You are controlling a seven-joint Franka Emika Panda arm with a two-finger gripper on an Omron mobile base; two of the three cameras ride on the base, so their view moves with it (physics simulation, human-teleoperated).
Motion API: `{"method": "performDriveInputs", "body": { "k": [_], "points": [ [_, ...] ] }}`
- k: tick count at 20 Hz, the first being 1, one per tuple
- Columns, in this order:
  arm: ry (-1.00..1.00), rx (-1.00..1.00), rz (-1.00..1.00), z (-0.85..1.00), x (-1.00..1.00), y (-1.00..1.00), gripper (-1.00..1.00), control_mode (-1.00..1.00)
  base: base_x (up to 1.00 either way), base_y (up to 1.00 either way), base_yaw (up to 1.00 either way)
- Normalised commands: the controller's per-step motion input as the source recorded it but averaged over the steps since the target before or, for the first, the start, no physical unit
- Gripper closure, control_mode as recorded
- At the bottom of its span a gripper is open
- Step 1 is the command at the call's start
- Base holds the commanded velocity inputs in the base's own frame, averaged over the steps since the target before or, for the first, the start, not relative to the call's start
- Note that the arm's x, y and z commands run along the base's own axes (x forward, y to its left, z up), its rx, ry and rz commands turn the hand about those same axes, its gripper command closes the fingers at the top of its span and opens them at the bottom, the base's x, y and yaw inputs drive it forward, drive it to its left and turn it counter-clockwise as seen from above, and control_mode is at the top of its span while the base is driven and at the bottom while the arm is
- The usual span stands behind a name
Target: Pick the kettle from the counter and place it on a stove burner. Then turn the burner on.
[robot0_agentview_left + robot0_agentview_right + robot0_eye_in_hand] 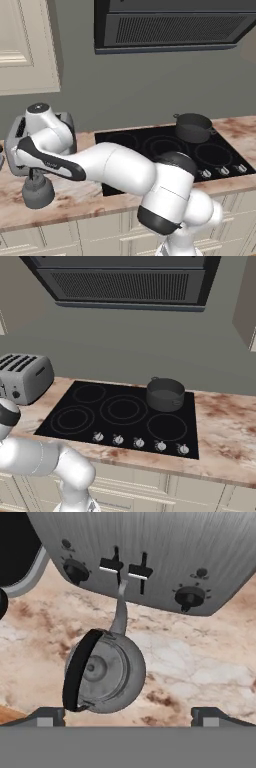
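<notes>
The arm leans far out over the left stretch of the counter [80, 202], its hand hanging just above the kettle [37, 191]. The kettle stands upright on the stone near the counter's front edge, just in front of the toaster [20, 135], close to it but apart.

From the hand's own camera the kettle [104, 671] is seen from the top: a round grey dome with its dark loop handle arching along one side and its spout pointing toward the toaster's face of knobs and levers [150, 562]. The gripper [128, 714] has its two dark tips spread wide, one to each side of the kettle and touching nothing; how high above it they hang I can't quite tell.

To the right, the black cooktop [65, 406] is set into the counter. A dark pot [165, 394] sits on its back right ring, and the mid-sized ringed burner [72, 419] at the front left lies bare. A row of knobs [139, 443] runs along the cooktop's front edge.
</notes>
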Motion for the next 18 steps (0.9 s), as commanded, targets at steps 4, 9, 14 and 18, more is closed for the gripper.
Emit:
{"method": "performDriveInputs", "body": {
  "k": [4,9,14,18],
  "points": [
    [0.00,0.07,0.00,-0.15,0.18,0.29,-1.00,-1.00,0.00,0.00,0.00],
    [0.00,0.06,0.00,-0.13,0.11,0.28,-1.00,-1.00,0.00,0.00,0.00],
    [0.02,0.00,0.00,-0.12,0.15,0.24,-1.00,-1.00,0.00,0.00,0.00],
    [0.05,0.05,0.00,-0.17,0.12,0.24,-1.00,-1.00,0.00,0.00,0.00]
  ]
}}
